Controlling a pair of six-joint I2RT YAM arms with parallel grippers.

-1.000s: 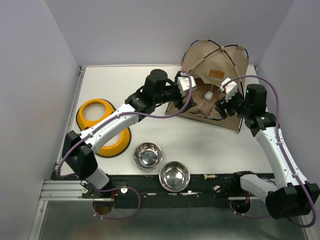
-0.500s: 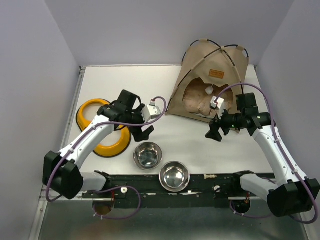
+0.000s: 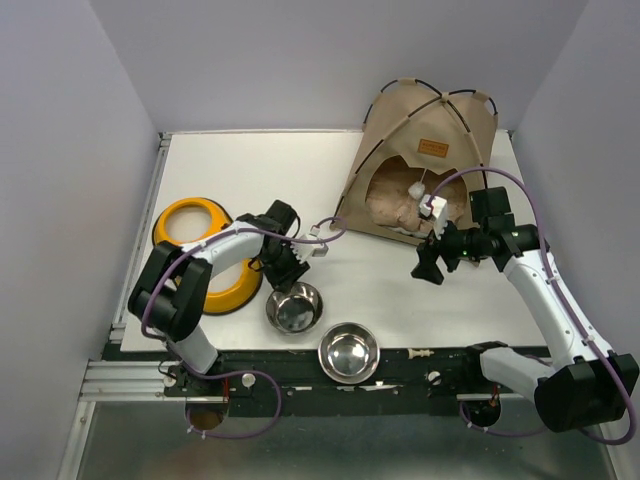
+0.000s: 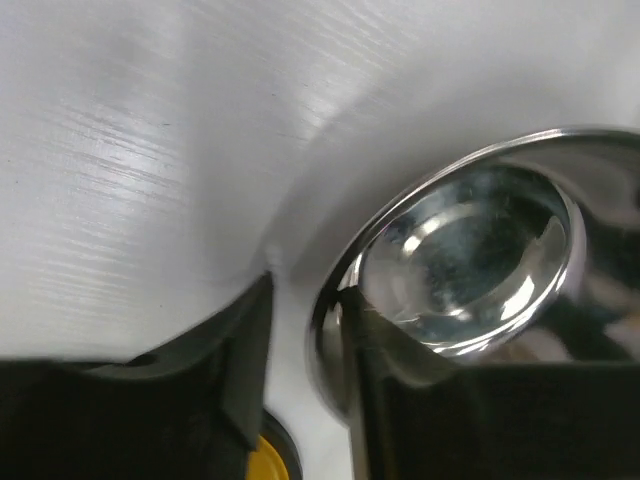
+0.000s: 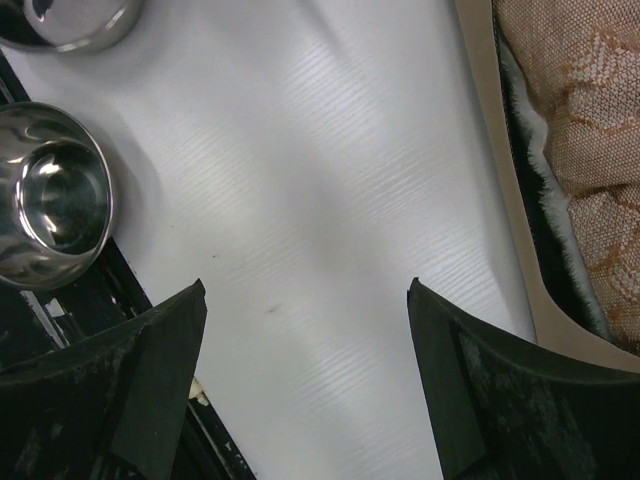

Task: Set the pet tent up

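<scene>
The pet tent [image 3: 425, 130] stands upright at the back right, tan with black crossing poles and a brown label [image 3: 432, 146]. A white pompom [image 3: 413, 188] hangs in its doorway over a cream cushion [image 3: 392, 205]. My right gripper [image 3: 428, 268] hangs open above bare table in front of the doorway. In the right wrist view my right gripper [image 5: 306, 290] holds nothing, and the tent's tan edge [image 5: 500, 180] lies to the right. My left gripper [image 4: 305, 300] is far from the tent. It straddles the rim of a steel bowl [image 4: 470, 250], with a gap showing.
Two steel bowls [image 3: 295, 308] [image 3: 348, 352] sit near the front edge. A yellow bowl stand [image 3: 190, 225] lies at the left under my left arm. The purple walls close in behind the tent and on both sides.
Both grippers have left the tent's doorway. The left arm swung back to the nearer steel bowl and its jaws narrowed over the rim. The right arm drew back and opened wider.
</scene>
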